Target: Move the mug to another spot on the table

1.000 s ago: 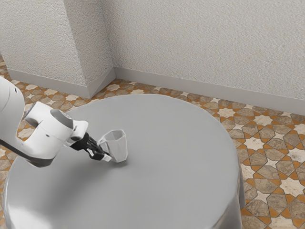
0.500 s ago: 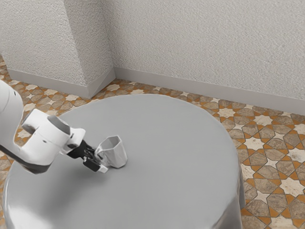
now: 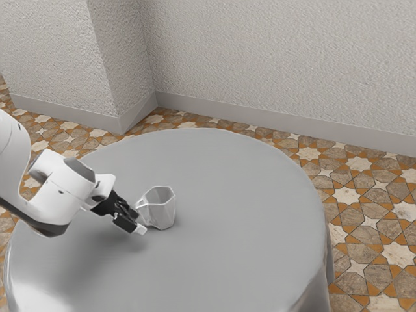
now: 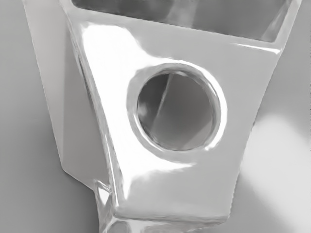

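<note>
A white faceted mug (image 3: pixel 158 208) stands upright left of centre on the round grey table (image 3: pixel 247 195), the black gripper (image 3: pixel 135 223) close at its left, its jaws' spread impossible to tell.

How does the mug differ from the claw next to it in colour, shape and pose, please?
The mug is glossy white; the claw is mostly black. The mug is a wide, faceted cup; the claw is slim. The mug stands upright on the table; the claw slants down toward it from the exterior view's left. Both are over the table's left part in that view.
</note>
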Controlling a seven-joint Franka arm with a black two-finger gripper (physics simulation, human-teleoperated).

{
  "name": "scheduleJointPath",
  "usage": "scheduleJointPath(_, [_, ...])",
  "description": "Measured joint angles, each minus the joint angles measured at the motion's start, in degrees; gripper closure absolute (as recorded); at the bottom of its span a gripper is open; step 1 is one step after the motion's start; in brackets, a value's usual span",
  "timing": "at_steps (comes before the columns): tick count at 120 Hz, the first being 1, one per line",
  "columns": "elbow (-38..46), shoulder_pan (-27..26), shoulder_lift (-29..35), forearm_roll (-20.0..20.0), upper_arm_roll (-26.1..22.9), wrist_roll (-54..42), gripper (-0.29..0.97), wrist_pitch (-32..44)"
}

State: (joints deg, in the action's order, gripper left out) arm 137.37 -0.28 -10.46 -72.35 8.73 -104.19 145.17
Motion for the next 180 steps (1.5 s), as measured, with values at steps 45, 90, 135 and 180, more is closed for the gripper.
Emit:
scheduleJointPath(45, [0.3, -0.3, 0.1, -2.6, -0.6, 0.0, 0.0, 0.0])
scheduleJointPath(90, [2.4, -0.3, 1.3, -3.1, -0.6, -0.1, 0.0, 0.2])
scheduleJointPath(135, [5.3, -0.8, 4.8, -4.5, -2.2, -0.1, 0.0, 0.8])
scheduleJointPath(180, [9.4, 0.2, 9.0, -7.4, -3.6, -0.1, 0.0, 1.4])
